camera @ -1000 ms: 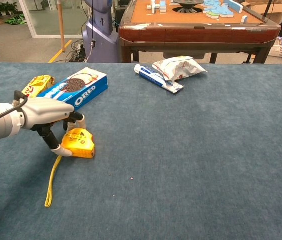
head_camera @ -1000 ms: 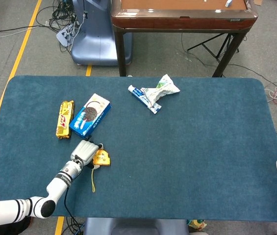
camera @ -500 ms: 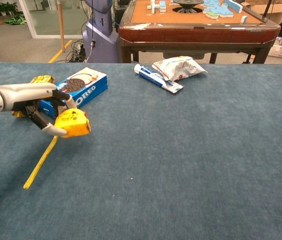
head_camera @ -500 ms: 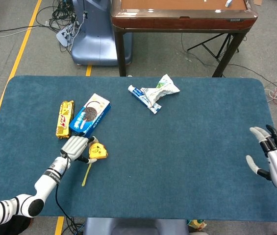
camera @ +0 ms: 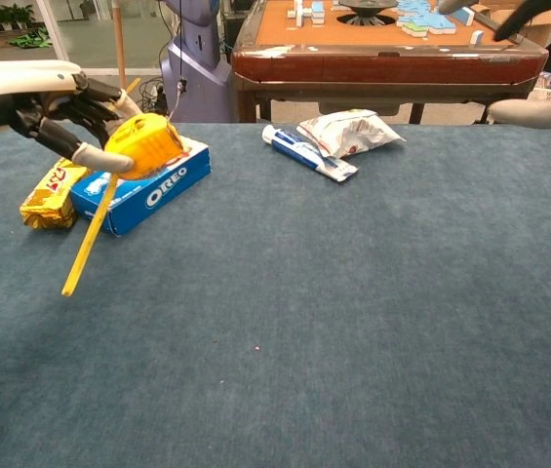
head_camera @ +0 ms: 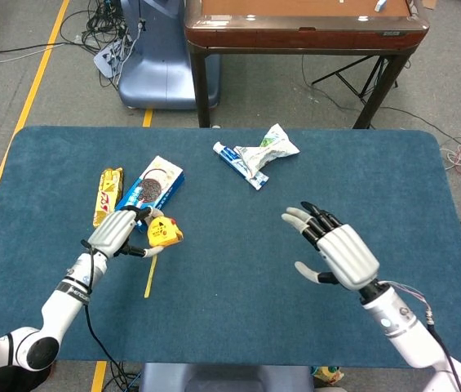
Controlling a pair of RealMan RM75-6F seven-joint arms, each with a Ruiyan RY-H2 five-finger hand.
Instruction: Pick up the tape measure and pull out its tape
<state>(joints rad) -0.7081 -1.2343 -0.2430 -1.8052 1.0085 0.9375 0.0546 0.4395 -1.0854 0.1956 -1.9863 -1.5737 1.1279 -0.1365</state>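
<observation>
My left hand (head_camera: 116, 233) (camera: 53, 103) holds the yellow tape measure (head_camera: 164, 232) (camera: 142, 143) up off the blue table, at its left side. A yellow wrist strap hangs down from the case. My right hand (head_camera: 335, 251) hovers open over the right-centre of the table, fingers spread, well apart from the tape measure. In the chest view only the fingertips (camera: 538, 109) of that hand show, at the top right edge.
A blue Oreo box (head_camera: 151, 189) (camera: 141, 183) and a yellow snack bar (head_camera: 108, 198) (camera: 52, 191) lie just behind my left hand. A toothpaste tube (head_camera: 239, 164) (camera: 309, 153) and a crumpled snack bag (head_camera: 272, 148) (camera: 352, 130) sit at the back centre. A wooden table (head_camera: 303, 20) stands beyond.
My left hand has lifted the tape measure off the table, the wrist strap dangling. My right hand has come in from the right edge toward the middle.
</observation>
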